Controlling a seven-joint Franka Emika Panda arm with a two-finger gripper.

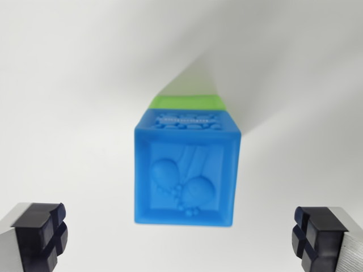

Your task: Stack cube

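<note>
A blue cube (187,170) with an embossed balloon pattern fills the middle of the wrist view. Behind its far edge shows a green cube (187,102), of which only a strip is visible; the blue cube seems to sit on it. My gripper (178,235) is open, its dark fingertips (42,232) at the lower left and lower right corners, wide apart on either side of the blue cube and not touching it. Nothing is between them.
A plain white surface (68,85) lies all around the cubes, crossed by soft grey shadows at the upper right.
</note>
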